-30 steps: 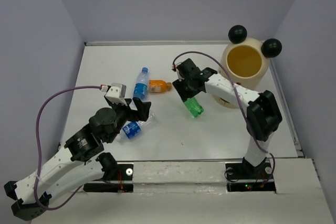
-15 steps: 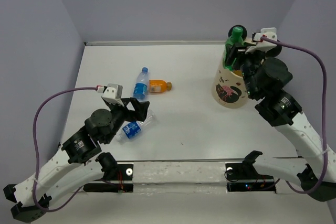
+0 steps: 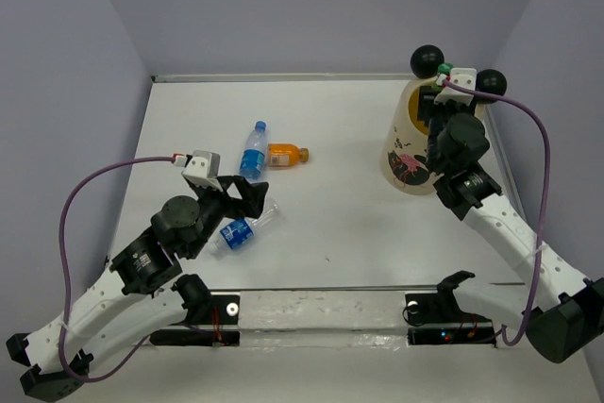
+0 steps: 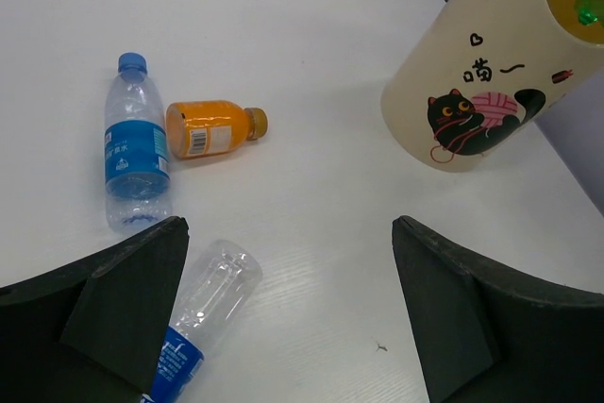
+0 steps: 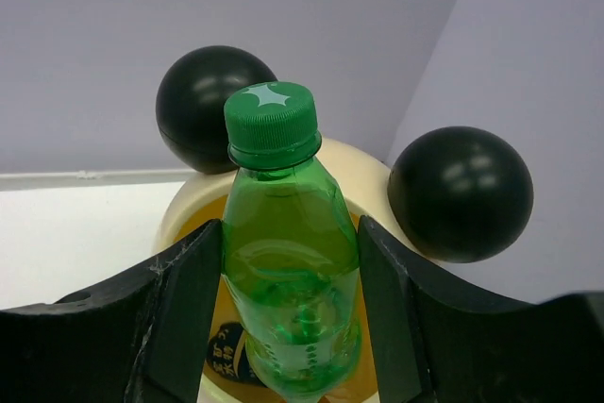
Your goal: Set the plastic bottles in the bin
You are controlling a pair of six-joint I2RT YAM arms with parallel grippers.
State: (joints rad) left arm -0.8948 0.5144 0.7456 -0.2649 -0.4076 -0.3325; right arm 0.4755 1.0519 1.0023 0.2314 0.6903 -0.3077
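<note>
— Our right jaws are clamped on the green bottle (image 5: 288,261), cap up, aren't they?
— They are, and the bin (image 5: 366,169) sits right beneath them, its black ears (image 5: 212,106) just beyond the cap.
— And our left jaws?
— Spread wide, gripping nothing. A clear bottle (image 4: 203,318) lies on the worktop (image 4: 321,205) below them, close to one side. Further ahead, a second clear bottle (image 4: 135,153) and an orange bottle (image 4: 209,129) lie side by side.
</note>
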